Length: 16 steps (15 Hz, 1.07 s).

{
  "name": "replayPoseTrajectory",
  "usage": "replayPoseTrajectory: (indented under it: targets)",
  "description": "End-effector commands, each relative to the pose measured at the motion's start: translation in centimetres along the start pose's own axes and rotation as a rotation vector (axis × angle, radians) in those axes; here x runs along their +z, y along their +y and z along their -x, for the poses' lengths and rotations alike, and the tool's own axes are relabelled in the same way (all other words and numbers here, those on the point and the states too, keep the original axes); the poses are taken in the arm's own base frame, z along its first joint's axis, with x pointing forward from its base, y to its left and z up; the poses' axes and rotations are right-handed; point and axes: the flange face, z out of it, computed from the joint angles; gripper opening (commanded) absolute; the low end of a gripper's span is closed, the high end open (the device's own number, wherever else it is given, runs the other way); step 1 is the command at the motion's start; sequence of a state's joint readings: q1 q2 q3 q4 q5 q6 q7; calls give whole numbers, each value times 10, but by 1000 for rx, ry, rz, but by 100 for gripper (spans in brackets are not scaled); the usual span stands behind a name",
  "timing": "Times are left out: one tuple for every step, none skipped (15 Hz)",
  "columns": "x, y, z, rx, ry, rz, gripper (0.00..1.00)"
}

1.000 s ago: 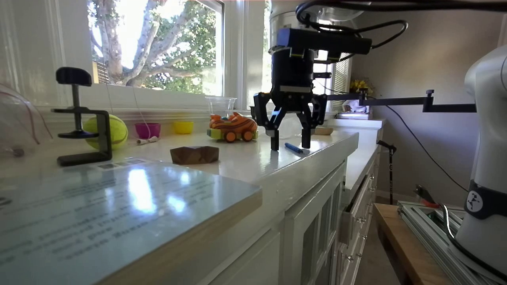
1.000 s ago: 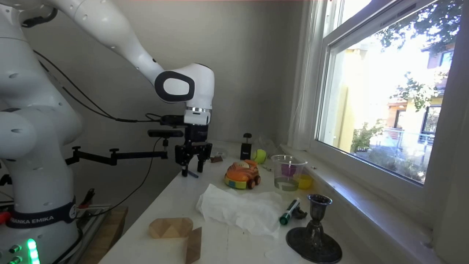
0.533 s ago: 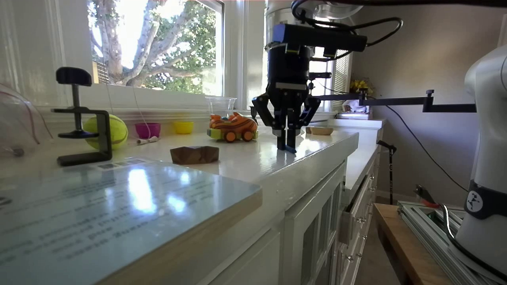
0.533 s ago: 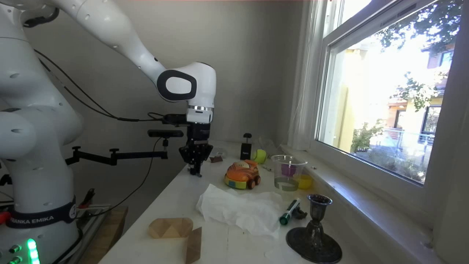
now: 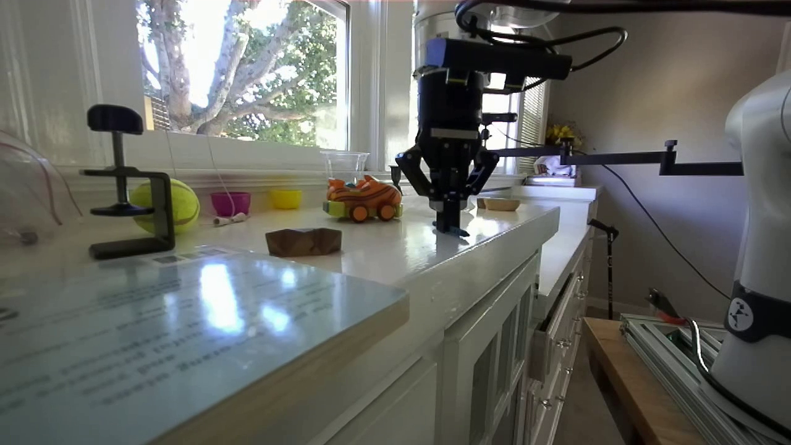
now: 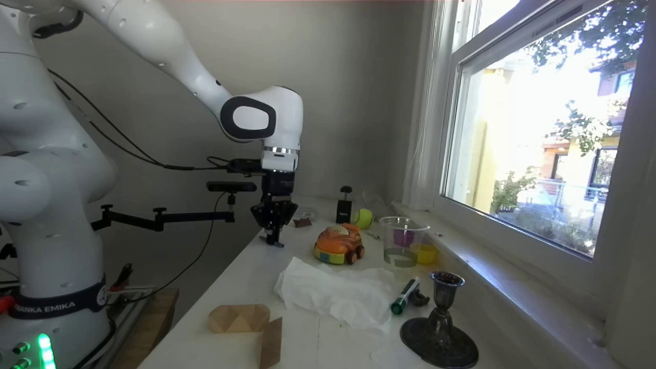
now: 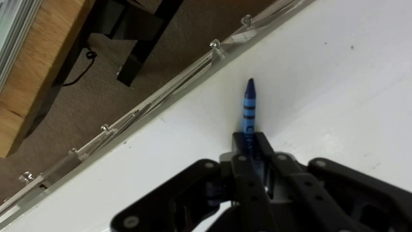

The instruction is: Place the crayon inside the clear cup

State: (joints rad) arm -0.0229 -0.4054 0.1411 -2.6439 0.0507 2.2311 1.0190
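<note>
One crayon (image 7: 249, 108) gripped in my claw (image 7: 250, 137)

Its rear is lost between the jaws in my wrist view; in an exterior view an orange toy car (image 5: 364, 199) partly hides the clear cup (image 5: 344, 162). The jaws pinch the crayon, nearly together, low at the surface (image 7: 193, 129); whether they touch the counter I can't tell. My arm (image 6: 159, 43) slopes down, ending vertical.

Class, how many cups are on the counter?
3: the clear cup behind the orange toy in an exterior view; the yellow cup and purple cup standing apart near the window. Others may be hidden.
</note>
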Motion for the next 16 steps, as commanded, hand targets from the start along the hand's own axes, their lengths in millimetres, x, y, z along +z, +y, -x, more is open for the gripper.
replayPoseTrajectory:
  targets:
    - [-24,2,-16,-15,71,56,2]
    - [-31,4,-21,-18,93,67,2]
    - [-37,4,-27,-19,114,76,2]
    - [-45,4,-33,-21,137,84,2]
    - [-51,4,-39,-23,156,91,2]
    - [-58,3,-46,-23,179,98,2]
    - [-63,3,-52,-20,199,103,2]
    - [-69,4,-61,-13,218,111,2]
    - [-75,6,-71,-6,240,120,2]
    - [-79,7,-80,-3,257,125,2]
    - [-83,8,-90,2,278,129,2]
    - [-87,8,-100,11,292,127,2]
    - [-88,8,-107,18,299,123,2]
    - [-93,6,-115,27,305,115,2]
    - [-97,5,-120,33,310,112,2]
    - [-99,3,-124,39,311,107,2]
